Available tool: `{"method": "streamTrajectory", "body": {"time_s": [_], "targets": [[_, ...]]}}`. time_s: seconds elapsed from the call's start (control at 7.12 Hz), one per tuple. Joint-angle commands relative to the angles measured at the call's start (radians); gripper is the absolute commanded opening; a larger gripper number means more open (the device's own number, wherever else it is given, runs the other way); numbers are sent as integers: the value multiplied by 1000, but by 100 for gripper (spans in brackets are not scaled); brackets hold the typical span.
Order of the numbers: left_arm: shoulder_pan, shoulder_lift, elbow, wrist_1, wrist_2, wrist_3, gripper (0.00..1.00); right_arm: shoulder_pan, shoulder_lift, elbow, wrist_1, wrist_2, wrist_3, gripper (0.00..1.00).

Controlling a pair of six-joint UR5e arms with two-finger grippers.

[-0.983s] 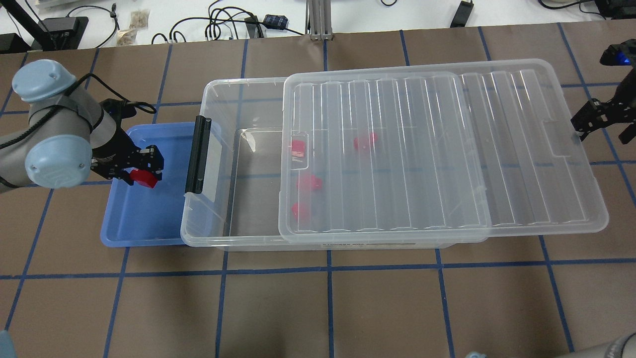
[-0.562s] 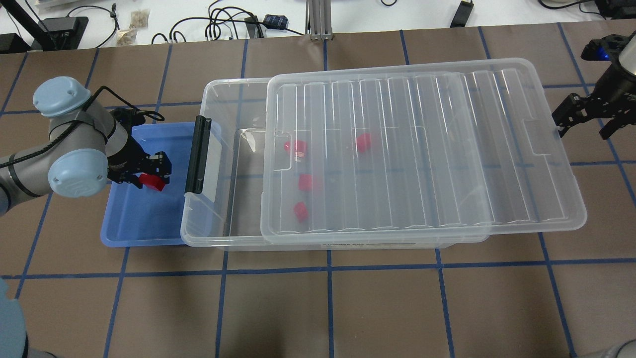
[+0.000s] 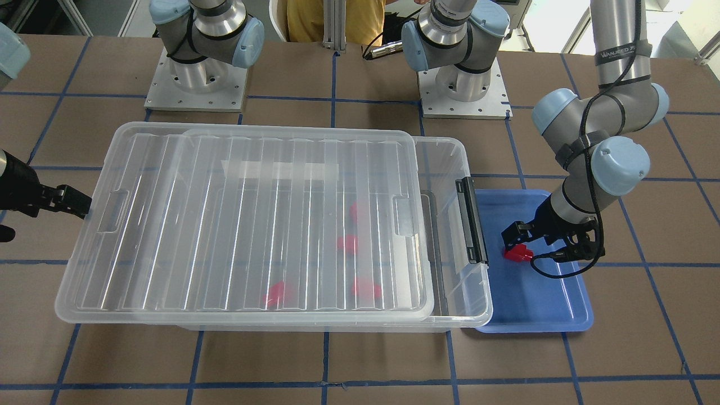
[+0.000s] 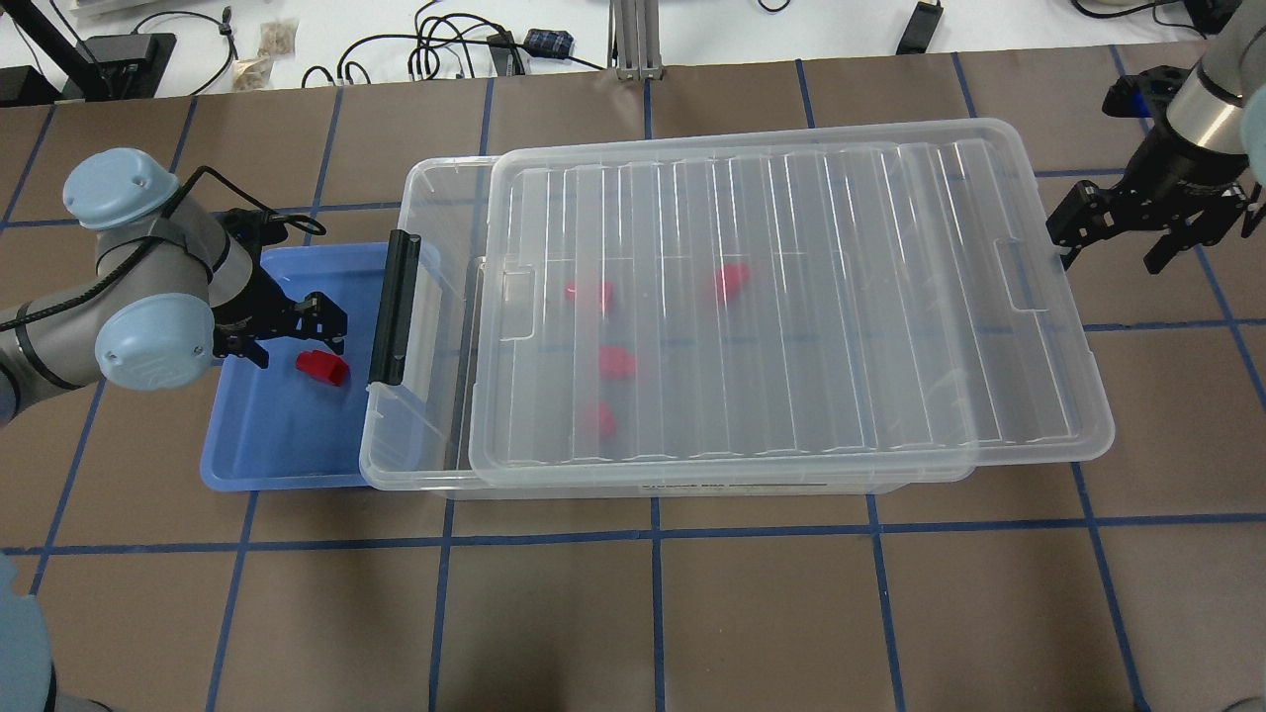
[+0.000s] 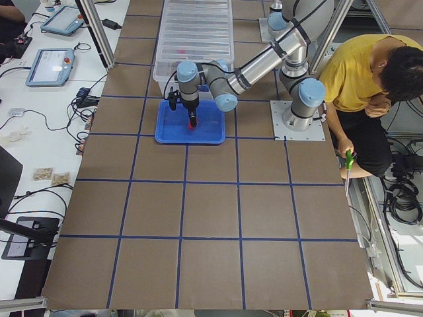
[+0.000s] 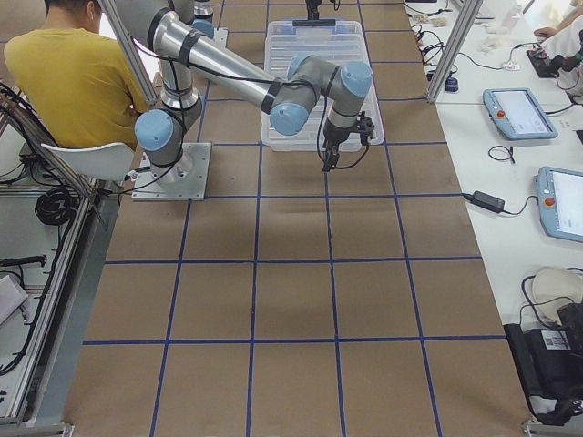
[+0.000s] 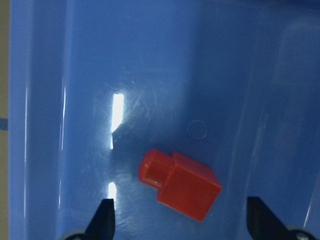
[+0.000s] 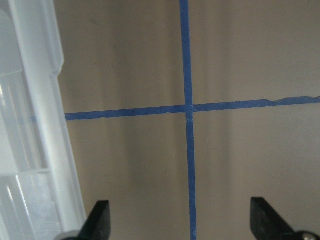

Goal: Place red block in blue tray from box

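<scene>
Nearest the robot, the brown worktop [image 4: 633, 613] is being crossed by a grid of blue tape [image 4: 653, 534]. Further in, on the robot's left, the blue tray [image 4: 247, 455] is being carried by the worktop, pressed against the latch end of the box [image 4: 396, 473]. The red block [image 4: 322, 367] is being borne on its side by the tray floor, in the half of the tray toward the box, and is gripped by nothing. In the left wrist view it is being framed between two spread black fingertips [image 7: 105, 222], clear of both. The left pincer [image 4: 285, 331] is being held wide open just above the tray.

The box is being shown lengthwise across the worktop, its black latch bar [image 4: 394, 307] facing the tray. It is being covered for the most part by its ribbed lid [image 4: 841, 297], which is being left askew: a strip at the latch end is uncovered, and the other end is overhanging toward the robot's right. Four more red blocks [image 4: 615, 362] are being seen through the lid, on the box floor.

Just beyond that overhang, the right pincer [image 4: 1118, 237] is being held open and empty above bare worktop, one finger just beside the lid's edge; contact cannot be told.

Farthest off, cables [image 4: 445, 49] are being kept on a white surface.
</scene>
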Motion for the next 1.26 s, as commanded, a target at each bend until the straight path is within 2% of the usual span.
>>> {"method": "streamTrajectory", "body": {"time_s": [0.0, 0.28, 0.42, 0.56, 0.98, 1.12], "targets": [[-30, 89, 81, -83, 2, -2, 100, 43, 0, -1, -2, 1, 34, 100], [-129, 225, 244, -389, -2, -34, 100, 79, 1, 2, -1, 1, 73, 100], [-151, 262, 327, -504, -5, -75, 100, 88, 1, 1, -2, 16, 97, 100], [-197, 296, 360, -536, -33, -134, 100, 97, 3, -1, -5, 27, 109, 100], [-288, 330, 370, -536, -26, -188, 100, 100, 1, -1, -6, 35, 129, 100], [-346, 321, 366, -536, -22, -250, 100, 109, 3, 1, -1, 62, 167, 100]]}}
